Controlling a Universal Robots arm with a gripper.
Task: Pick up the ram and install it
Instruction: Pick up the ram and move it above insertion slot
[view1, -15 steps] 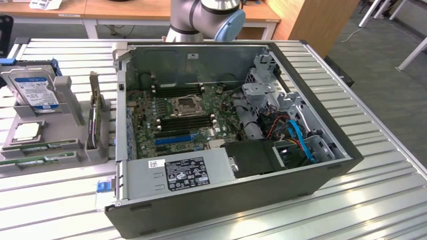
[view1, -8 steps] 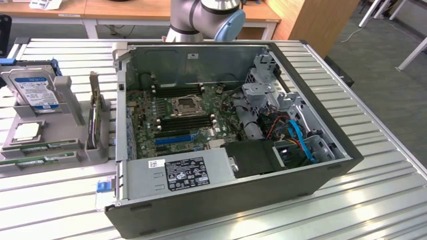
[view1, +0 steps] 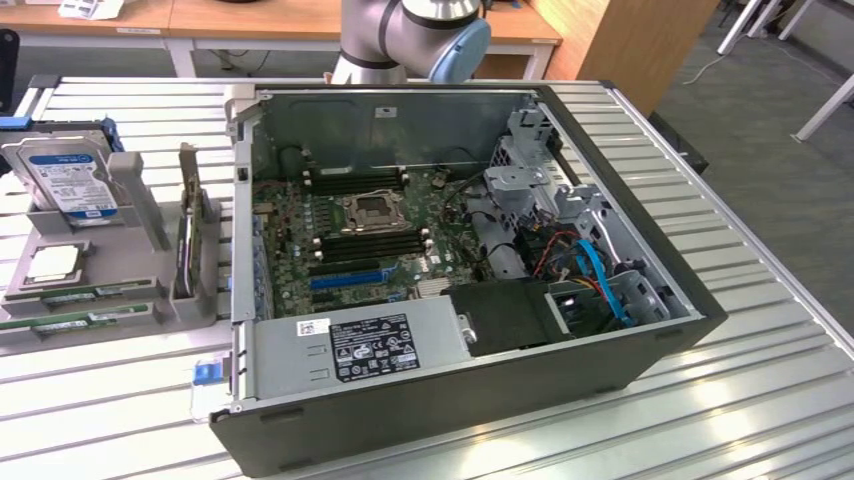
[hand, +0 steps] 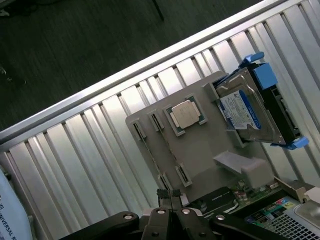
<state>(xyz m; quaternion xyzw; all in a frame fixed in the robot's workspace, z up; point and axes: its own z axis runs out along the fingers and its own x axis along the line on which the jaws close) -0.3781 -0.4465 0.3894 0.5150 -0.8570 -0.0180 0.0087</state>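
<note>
- Black claw (hand: 169, 196) is holding its two fingers pressed together, tip against tip, in the wrist view. It is hanging over one edge of a grey plastic holder block (hand: 200, 145), close to the ends of the block's narrow slots.
- Ram, a long, narrow green circuit-board stick (view1: 83, 292), is standing on its long edge in a narrow slot at the front of that holder, well apart from the computer case. A second green stick (view1: 67, 323) is standing just beside it, lower in the exterior view.
- Just behind the sticks, a square silver processor chip (view1: 54, 262) is sitting in a shallow recess of the holder.
- Further back, a boxy silver hard drive with a blue-and-white label (view1: 67, 180) is leaning tilted in the holder's cradle, with blue plastic rails (hand: 263, 75) running along its sides.
- On the holder's side toward the exterior view's right, a broader expansion card (view1: 187, 235) is standing on edge in a slot, between the sticks and the case.
- Beside the holder, an open dark grey computer case (view1: 667, 330) is lying on its side, showing a green motherboard (view1: 300, 225).
- On that board, rows of black memory slots (view1: 354, 180) are lying on either side of a square metal processor socket (view1: 367, 212).
- Along the case's near wall, a silver power supply box with a black label (view1: 360, 345) is sitting, and blue cables (view1: 601, 280) are curving at the exterior view's right.
- Everything is resting on a ribbed aluminium table (view1: 747, 400).
- Behind the case, a grey robot arm with a blue cap (view1: 407, 35) is rising.
</note>
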